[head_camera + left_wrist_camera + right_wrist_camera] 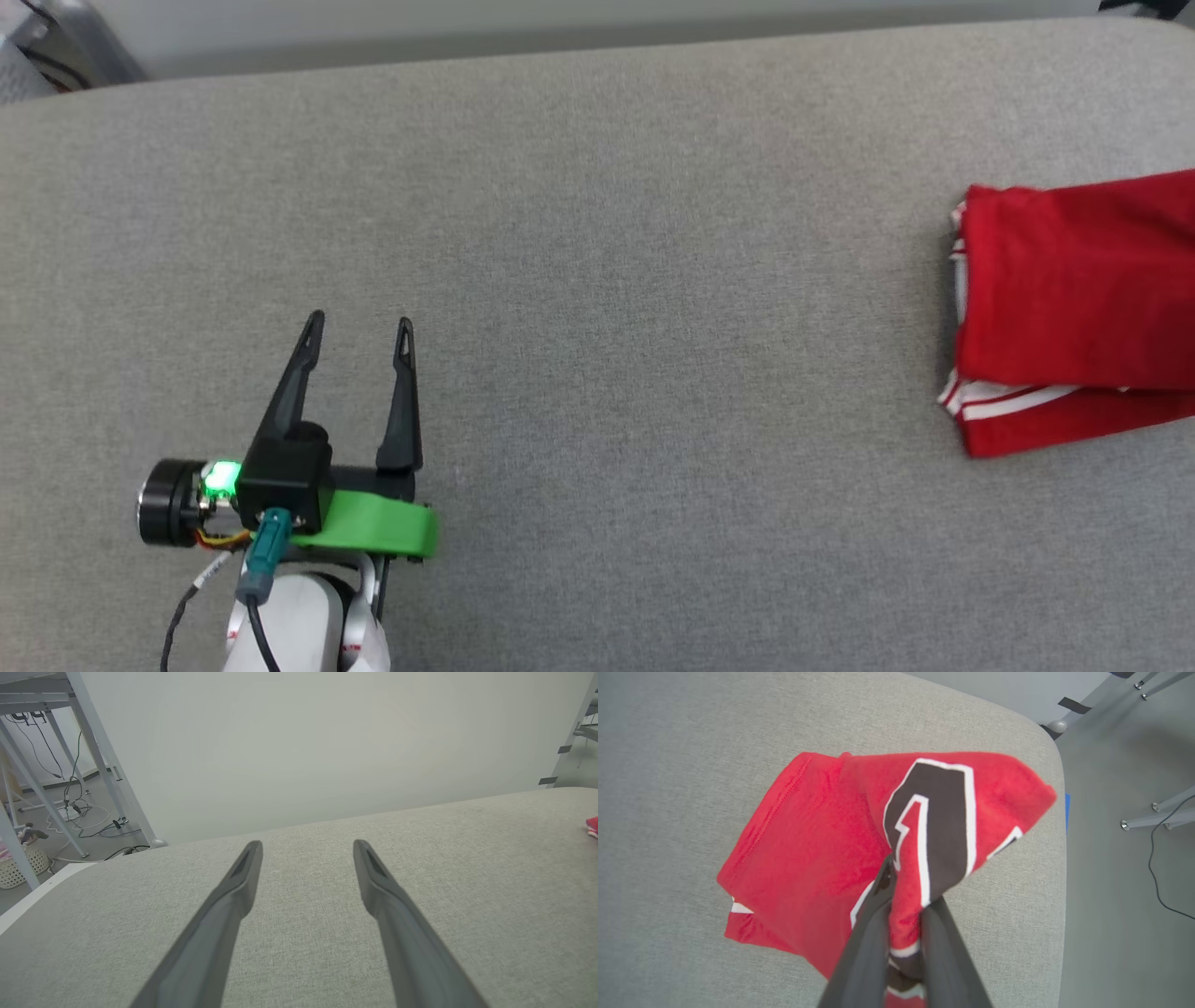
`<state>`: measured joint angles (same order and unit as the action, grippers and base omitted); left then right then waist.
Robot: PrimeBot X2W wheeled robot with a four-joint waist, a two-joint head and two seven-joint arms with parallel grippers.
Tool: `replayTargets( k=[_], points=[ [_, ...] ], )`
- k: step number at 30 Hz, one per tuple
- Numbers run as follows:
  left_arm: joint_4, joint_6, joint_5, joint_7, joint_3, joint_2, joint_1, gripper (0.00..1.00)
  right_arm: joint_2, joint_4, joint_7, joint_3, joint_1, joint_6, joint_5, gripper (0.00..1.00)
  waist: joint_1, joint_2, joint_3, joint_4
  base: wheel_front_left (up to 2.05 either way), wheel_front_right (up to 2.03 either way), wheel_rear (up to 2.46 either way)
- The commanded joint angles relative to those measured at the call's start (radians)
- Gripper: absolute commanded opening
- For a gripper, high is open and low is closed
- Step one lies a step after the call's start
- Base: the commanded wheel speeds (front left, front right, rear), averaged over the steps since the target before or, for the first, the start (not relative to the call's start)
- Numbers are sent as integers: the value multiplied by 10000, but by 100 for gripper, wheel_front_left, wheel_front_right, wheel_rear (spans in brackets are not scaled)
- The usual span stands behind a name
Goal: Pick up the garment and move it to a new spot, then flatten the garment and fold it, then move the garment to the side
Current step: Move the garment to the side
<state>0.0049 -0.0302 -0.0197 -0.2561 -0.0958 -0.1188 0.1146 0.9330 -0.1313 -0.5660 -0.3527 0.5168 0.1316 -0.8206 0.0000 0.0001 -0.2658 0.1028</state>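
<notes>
Your shirt (1074, 308) looks folded, so the folding seems done. It lies far out on the right side of the grey table (597, 233). Your right pincer (909, 884) is pinching a bunch of it. Your left pincer (362, 331) is spread wide over bare table. I think what is left is to set the shirt aside and let go.

Grey cloth-covered surface (597, 233); beyond its edge, on the floor — white frame legs (110, 765), loose cables (86, 812), a wicker basket (18, 868).

The left end effector (359, 323) is formed of tapered black fingers (297, 383); a green bracket (373, 527) is mounted behind.
</notes>
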Motion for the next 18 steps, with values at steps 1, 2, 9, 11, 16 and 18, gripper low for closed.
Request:
replayTargets(
  k=[1, 2, 9, 11, 16, 18],
  points=[
    [-111, 24, 106, -57, 11, -102, 290, 100, 122, -284, 108, 159, 286, -9, 101, 0, 0, -1, -1116, 275, 0, 0, 0],
    [-193, 34, 127, -57, 10, -140, 420, 100, 251, -595, 135, 269, 420, -9, 175, 0, 0, -1, -1332, 268, 0, 0, 0],
    [-668, 70, 257, -57, -77, -346, 1201, 100, 920, -2920, 689, 1029, 1511, -9, 624, 0, 0, -1, -2525, 185, 0, 0, 0],
    [-785, 51, 282, -57, -98, -378, 1283, 100, 920, -3426, 718, 1268, 1742, -9, 568, 0, 0, -1, -2713, 194, 0, 0, 0],
    [-1054, 24, 299, -57, -125, -502, 1469, 100, 1042, -4336, 1210, 1521, 2246, -9, 824, 0, 0, -1, -3150, 199, 0, 0, 0],
    [-1081, 17, 292, -57, -127, -552, 1517, 100, 980, -4597, 1435, 1510, 2425, -9, 858, 0, 0, -1, -3227, 202, 0, 0, 0]
  ],
)
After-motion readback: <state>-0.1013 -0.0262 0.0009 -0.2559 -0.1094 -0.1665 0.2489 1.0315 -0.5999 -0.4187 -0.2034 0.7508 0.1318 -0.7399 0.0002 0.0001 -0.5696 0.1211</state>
